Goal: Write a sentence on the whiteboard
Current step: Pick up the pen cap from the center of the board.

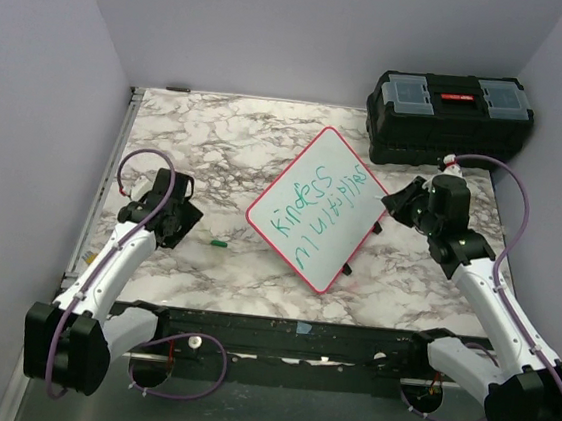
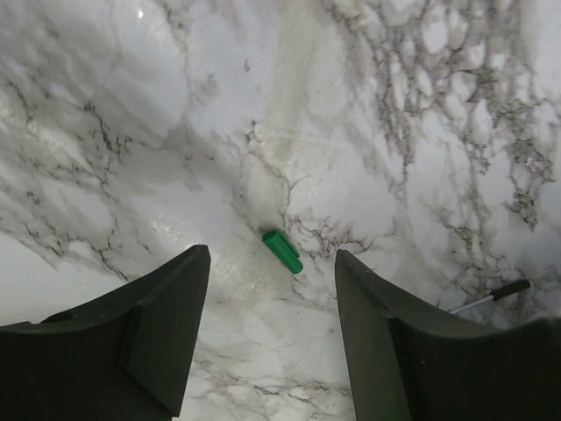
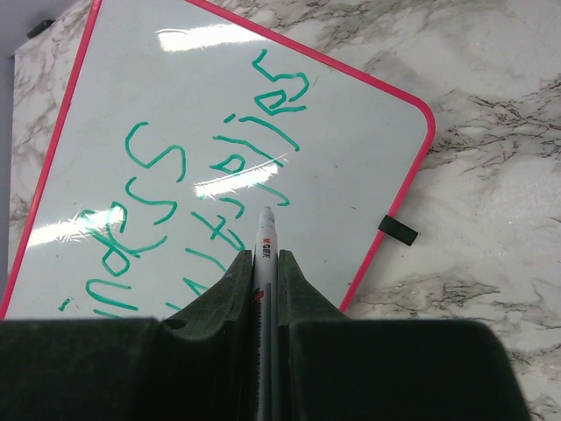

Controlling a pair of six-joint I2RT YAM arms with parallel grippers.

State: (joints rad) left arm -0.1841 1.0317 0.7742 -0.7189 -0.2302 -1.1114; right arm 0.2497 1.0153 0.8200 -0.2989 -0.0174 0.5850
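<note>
Lettering looks done to me: the sentence (image 1: 307,203) fills the whiteboard (image 1: 332,156), right of centre. Right gripper (image 3: 266,259) pinches the marker (image 3: 266,226) over it; left gripper (image 2: 272,254) gapes, empty, above the green cap (image 2: 282,252).

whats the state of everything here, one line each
whiteboard, flat on the table, askew
writing, two green lines on it
marker, uncapped, clamped in the right fingers
green cap, off, lying on the table
toolbox, lid shut
left fingers, open, empty
right fingers, shut on the marker
</note>
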